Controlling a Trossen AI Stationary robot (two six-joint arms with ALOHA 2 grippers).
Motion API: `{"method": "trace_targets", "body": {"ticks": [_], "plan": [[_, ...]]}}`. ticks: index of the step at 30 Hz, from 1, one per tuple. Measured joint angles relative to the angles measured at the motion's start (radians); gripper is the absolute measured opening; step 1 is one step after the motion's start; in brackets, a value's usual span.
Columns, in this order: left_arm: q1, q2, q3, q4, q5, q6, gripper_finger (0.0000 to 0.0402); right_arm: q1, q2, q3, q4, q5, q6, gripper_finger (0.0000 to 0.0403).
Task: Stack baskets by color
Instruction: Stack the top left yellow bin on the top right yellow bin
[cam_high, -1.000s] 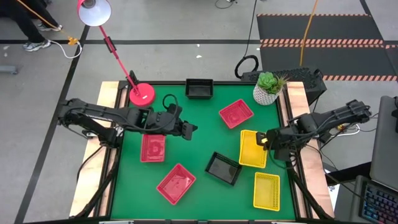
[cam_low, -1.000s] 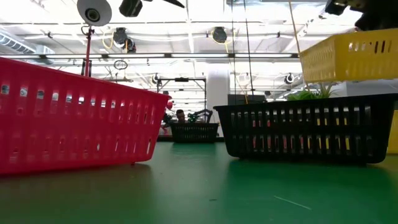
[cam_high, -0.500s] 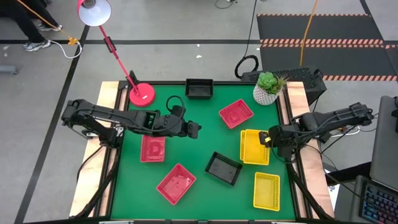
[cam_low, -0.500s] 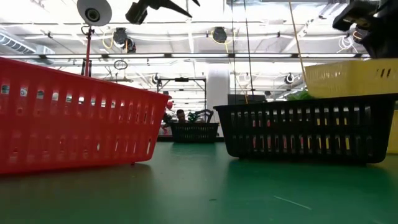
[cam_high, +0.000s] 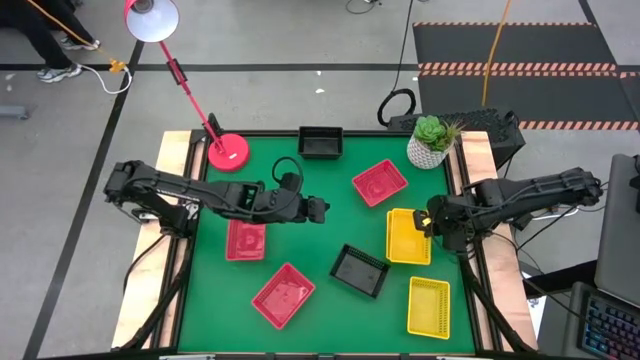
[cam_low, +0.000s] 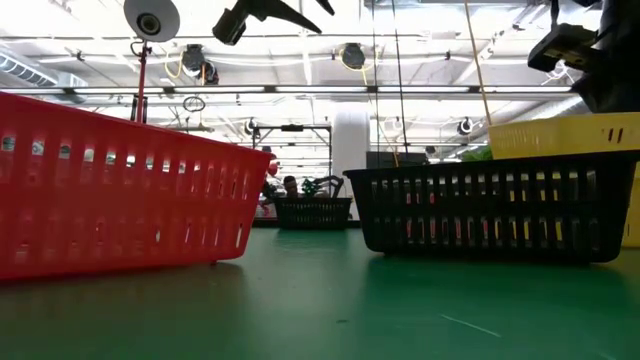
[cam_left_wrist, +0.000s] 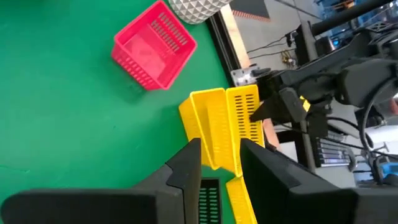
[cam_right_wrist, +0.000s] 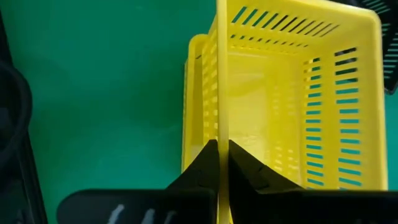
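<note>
My right gripper (cam_high: 430, 222) is shut on a yellow basket (cam_high: 408, 238) at the table's right side. This basket stands over a second yellow basket (cam_right_wrist: 198, 106), whose rim shows beside it. A third yellow basket (cam_high: 429, 306) lies at the near right. My left gripper (cam_high: 320, 210) hangs open over the table's middle with nothing between its fingers (cam_left_wrist: 186, 163). Red baskets lie at the far right (cam_high: 380, 183), the left (cam_high: 246, 238) and the near left (cam_high: 283, 295). One black basket (cam_high: 321, 142) lies at the far edge. Another (cam_high: 360, 270) lies near the middle. My right gripper pinches the top rim of one thin wall (cam_right_wrist: 219, 134) of the yellow basket, one finger inside and one outside. The hold is on the basket's right side, near its far corner. The fingers slant down from the table's right. The basket's underside is hidden behind the black basket in the low view.
A pink-red lamp base (cam_high: 228, 152) stands at the far left corner. A white plant pot (cam_high: 432, 142) stands at the far right corner. Wooden rails (cam_high: 180, 180) edge the green mat on both sides. Open green lies between the left red baskets and the black one.
My right gripper has come down with the yellow basket, which was well above the black basket's rim in the low view and now shows just over it. My left gripper has gone toward the table's right and rolled a little, still open.
</note>
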Motion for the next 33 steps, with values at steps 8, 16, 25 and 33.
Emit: {"method": "trace_targets", "body": {"ticks": [8, 16, 25, 33], "plan": [[-0.009, -0.002, 0.0, 0.003, -0.038, -0.014, 0.0113, 0.0, 0.0, -0.039, 0.022, -0.002, 0.004, 0.0003], [-0.009, -0.002, 0.0, 0.002, -0.039, -0.014, 0.0113, 0.0, 0.0, -0.078, 0.079, 0.0, 0.005, 0.0004], [-0.009, -0.002, 0.0, 0.002, -0.039, -0.01, 0.0113, 0.0, 0.0, -0.136, 0.121, 0.005, 0.031, 0.0004], [-0.009, -0.002, 0.0, 0.002, -0.039, -0.005, 0.0113, 0.0, 0.0, -0.166, 0.213, 0.13, 0.021, 0.0006]]}}
